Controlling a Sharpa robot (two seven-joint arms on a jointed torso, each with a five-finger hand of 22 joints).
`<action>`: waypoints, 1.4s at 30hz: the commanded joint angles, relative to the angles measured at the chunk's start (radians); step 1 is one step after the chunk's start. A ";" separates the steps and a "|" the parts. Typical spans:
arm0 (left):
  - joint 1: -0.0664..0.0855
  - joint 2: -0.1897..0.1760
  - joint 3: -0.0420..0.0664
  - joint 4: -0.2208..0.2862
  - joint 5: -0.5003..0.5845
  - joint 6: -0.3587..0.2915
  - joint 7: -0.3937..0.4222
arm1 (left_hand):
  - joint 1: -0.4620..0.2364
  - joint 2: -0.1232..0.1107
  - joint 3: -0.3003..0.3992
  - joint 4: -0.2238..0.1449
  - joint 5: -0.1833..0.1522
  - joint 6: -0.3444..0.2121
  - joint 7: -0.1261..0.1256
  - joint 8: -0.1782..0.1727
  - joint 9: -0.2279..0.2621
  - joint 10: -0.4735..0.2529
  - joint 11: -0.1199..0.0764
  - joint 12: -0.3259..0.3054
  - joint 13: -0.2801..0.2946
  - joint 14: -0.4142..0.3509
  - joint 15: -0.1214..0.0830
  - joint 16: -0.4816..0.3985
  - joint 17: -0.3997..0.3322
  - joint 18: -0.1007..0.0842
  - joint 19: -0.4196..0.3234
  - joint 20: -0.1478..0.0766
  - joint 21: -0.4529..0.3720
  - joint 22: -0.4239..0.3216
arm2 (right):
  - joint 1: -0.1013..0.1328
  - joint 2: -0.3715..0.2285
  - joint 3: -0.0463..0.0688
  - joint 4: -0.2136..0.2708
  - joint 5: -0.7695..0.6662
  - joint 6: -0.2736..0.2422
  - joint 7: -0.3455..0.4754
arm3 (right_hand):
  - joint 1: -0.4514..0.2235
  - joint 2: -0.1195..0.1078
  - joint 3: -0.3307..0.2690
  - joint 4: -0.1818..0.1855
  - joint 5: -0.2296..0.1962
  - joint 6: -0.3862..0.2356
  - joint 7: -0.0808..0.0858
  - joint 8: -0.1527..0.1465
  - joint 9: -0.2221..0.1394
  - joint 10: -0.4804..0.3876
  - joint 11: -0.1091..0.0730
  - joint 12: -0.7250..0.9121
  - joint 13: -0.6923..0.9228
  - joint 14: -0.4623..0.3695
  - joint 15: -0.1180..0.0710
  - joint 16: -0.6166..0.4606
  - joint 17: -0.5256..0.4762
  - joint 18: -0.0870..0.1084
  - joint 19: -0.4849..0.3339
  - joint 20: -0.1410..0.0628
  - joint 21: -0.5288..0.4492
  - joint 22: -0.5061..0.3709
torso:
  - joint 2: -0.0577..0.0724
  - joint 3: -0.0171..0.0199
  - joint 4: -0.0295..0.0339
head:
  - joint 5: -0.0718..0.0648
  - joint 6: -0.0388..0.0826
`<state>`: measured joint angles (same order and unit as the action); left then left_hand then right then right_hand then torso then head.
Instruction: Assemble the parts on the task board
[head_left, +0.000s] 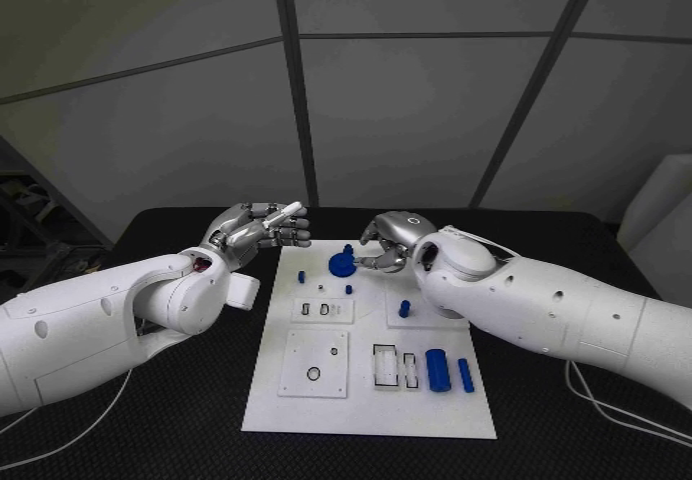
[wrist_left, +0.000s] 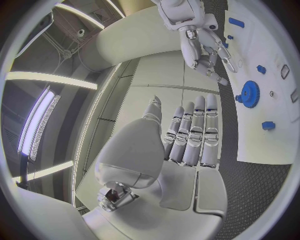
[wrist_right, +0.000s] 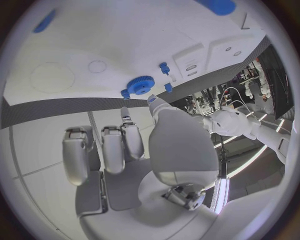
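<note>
Your right hand (head_left: 387, 243) hovers over the far end of the task board (head_left: 368, 420), fingers curled downward with nothing between them. The blue gear (head_left: 342, 264) sits on the board just beside those fingertips; whether they touch it, you cannot tell. In your right wrist view the gear (wrist_right: 141, 85) lies just beyond the fingers (wrist_right: 130, 140), apart from them, with a small blue peg (wrist_right: 164, 67) close by. Your left hand (head_left: 260, 230) is raised off the board's far left corner, fingers held out nearly straight, holding nothing. Nearer you than the right hand, two blue cylinders (head_left: 438, 370) lie side by side near the board's right edge.
</note>
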<state>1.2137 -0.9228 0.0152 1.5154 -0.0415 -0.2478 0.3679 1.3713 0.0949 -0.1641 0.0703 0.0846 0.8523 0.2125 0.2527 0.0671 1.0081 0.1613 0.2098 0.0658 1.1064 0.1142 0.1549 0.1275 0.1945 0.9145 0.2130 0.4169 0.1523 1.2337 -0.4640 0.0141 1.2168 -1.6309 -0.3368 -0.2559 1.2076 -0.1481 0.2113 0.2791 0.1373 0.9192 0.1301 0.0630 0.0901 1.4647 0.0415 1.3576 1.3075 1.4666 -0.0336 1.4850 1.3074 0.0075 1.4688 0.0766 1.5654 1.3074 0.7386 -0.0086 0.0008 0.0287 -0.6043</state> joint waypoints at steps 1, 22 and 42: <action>0.002 -0.002 0.001 -0.001 -0.004 0.013 -0.001 | 0.000 0.008 0.001 -0.005 -0.003 -0.001 0.007 -0.004 -0.001 0.002 0.003 -0.004 -0.001 0.000 0.004 -0.003 0.000 -0.013 -0.001 0.009 -0.005 -0.002 | 0.003 -0.067 0.002 0.055 0.155 -0.139 0.128 | 0.020 0.004 0.006 -0.004 0.000 0.007 -0.001 0.004 -0.001 -0.008 0.003 -0.007 0.087 0.061 0.003 -0.005 0.061 -0.008 0.102 0.005 0.005 0.263 | -0.006 0.0019 -0.0096 | -0.002 0.004; -0.001 0.011 0.000 -0.017 -0.004 0.019 0.000 | 0.001 0.008 0.000 -0.007 -0.003 -0.001 0.007 -0.005 -0.001 0.002 0.003 -0.005 -0.001 0.000 0.004 -0.004 0.000 -0.013 -0.001 0.009 -0.006 -0.002 | 0.003 -0.317 0.005 0.010 0.466 0.042 0.353 | 0.235 -0.031 0.025 -0.147 -0.059 0.029 -0.005 0.003 -0.007 -0.027 -0.002 -0.044 0.061 0.059 0.000 -0.010 0.063 -0.008 0.102 0.002 0.005 0.263 | -0.013 0.0198 -0.0389 | -0.010 0.003; -0.004 0.024 0.000 -0.032 -0.004 0.020 0.000 | 0.001 0.008 0.000 -0.007 -0.003 -0.001 0.007 -0.005 -0.001 0.002 0.003 -0.005 -0.001 0.000 0.004 -0.004 0.000 -0.013 -0.001 0.009 -0.006 -0.002 | -0.012 -0.252 0.005 -0.088 0.389 0.103 0.335 | 0.233 -0.027 0.023 -0.154 -0.033 0.036 -0.006 0.005 -0.008 -0.025 -0.003 -0.041 0.063 0.060 -0.001 -0.009 0.067 -0.008 0.102 0.001 0.005 0.263 | -0.010 0.0245 -0.0366 | -0.007 -0.009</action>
<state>1.2085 -0.9000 0.0145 1.4831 -0.0416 -0.2402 0.3664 1.3714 0.0949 -0.1641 0.0703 0.0846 0.8523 0.2125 0.2528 0.0671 1.0082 0.1613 0.2099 0.0658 1.1063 0.1142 0.1549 0.1276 0.1945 0.9146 0.2129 0.4169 0.1516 1.2205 -0.7173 0.0179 1.1296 -1.2229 -0.2618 0.0688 1.4348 -0.1791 0.2364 0.1293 0.0994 0.9472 0.1222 0.0630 0.0827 1.4433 0.0375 1.3187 1.3075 1.4667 -0.0337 1.4718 1.3080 0.0074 1.4688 0.0765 1.5654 1.3073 0.7291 0.0151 -0.0344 0.0188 -0.6117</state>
